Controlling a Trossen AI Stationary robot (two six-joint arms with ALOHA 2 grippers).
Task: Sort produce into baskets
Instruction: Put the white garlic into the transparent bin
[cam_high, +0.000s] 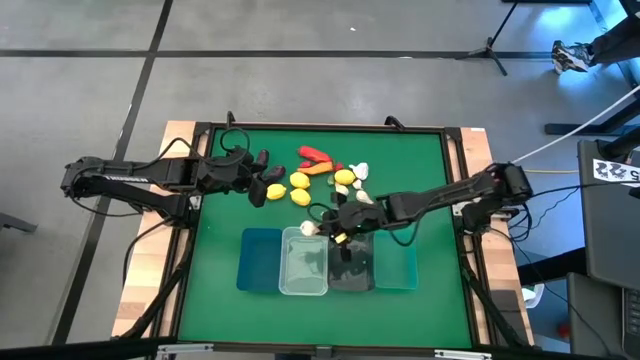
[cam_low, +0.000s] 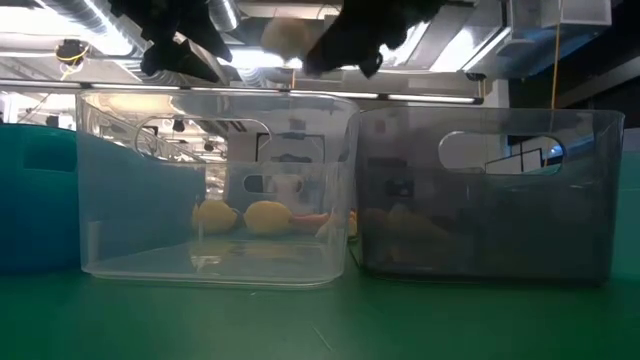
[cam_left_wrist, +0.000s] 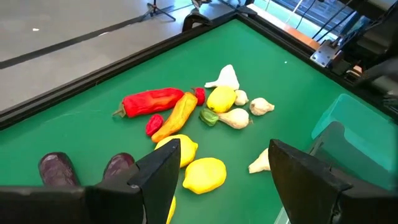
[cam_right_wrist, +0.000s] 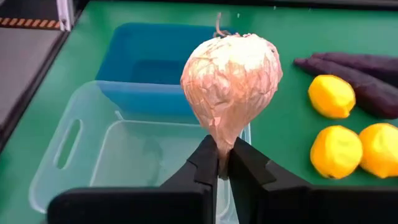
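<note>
My right gripper (cam_high: 322, 227) is shut on a whitish garlic bulb (cam_right_wrist: 231, 81), held in the air over the far end of the clear bin (cam_high: 303, 262), beside the blue bin (cam_high: 260, 258). The dark grey bin (cam_high: 350, 262) and the teal bin (cam_high: 397, 265) stand in the same row. My left gripper (cam_left_wrist: 221, 158) is open and empty, above the table near two lemons (cam_left_wrist: 202, 175). The remaining produce lies on the green mat: red pepper (cam_left_wrist: 152, 101), orange pepper (cam_left_wrist: 177, 115), several garlic bulbs (cam_left_wrist: 236, 117), purple pieces (cam_left_wrist: 56, 169). My right gripper pinches the garlic's narrow tapered end (cam_right_wrist: 221, 146) between its two fingertips. The fingers come from the table's right side. The fat part of the bulb stands out beyond the fingertips. The bulb is lifted clear of table and bins.
The four bins stand side by side near the table's front edge; the low view shows the clear one (cam_low: 215, 190) and the dark grey one (cam_low: 490, 190) close up. The loose produce lies in a cluster at the far middle of the mat (cam_high: 400, 170).
</note>
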